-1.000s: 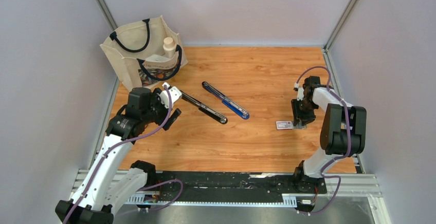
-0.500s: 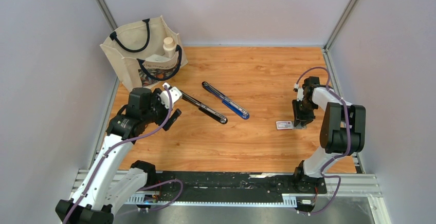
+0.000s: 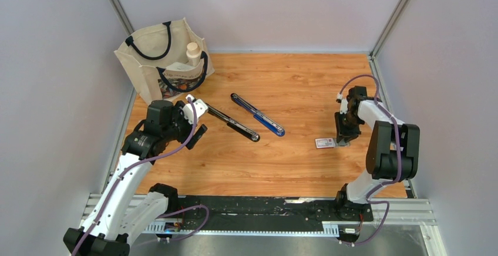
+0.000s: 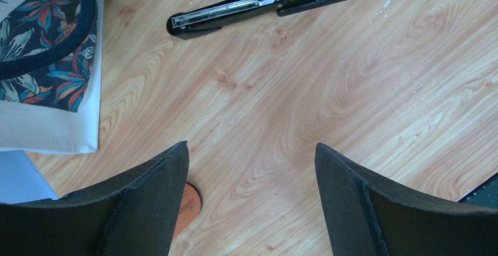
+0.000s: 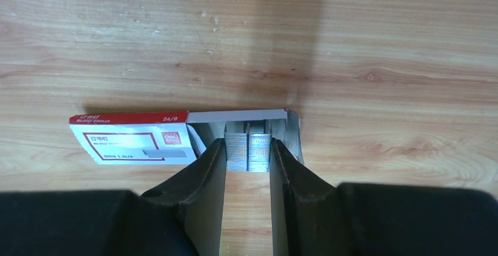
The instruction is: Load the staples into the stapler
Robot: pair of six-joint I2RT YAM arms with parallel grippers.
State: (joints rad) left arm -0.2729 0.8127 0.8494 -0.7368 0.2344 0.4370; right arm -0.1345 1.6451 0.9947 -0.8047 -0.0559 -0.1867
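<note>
Two staplers lie opened out mid-table, a black one point(image 3: 235, 124) with its metal channel bared point(image 4: 276, 0) and a blue-tipped one point(image 3: 261, 117) beside it. The staples' white and red box point(image 3: 325, 142) rests flat at the right, its tray slid out. Two grey strips of staples point(image 5: 248, 159) sit in that tray. My right gripper point(image 5: 247, 143) points down at the tray point(image 3: 342, 140), its fingertips pressed against both sides of the strips. My left gripper point(image 4: 251, 150) hovers open over bare wood left of the staplers point(image 3: 202, 121), holding nothing.
A cream tote bag point(image 3: 164, 62) with dark handles and a white bottle point(image 3: 192, 53) inside stands at the back left, its floral side close to my left gripper point(image 4: 47, 50). A small orange disc point(image 4: 189, 206) lies under the left finger. Grey walls enclose the table.
The right gripper's jaws have narrowed onto the staple strips in the tray. The left arm and the staplers have not moved.
</note>
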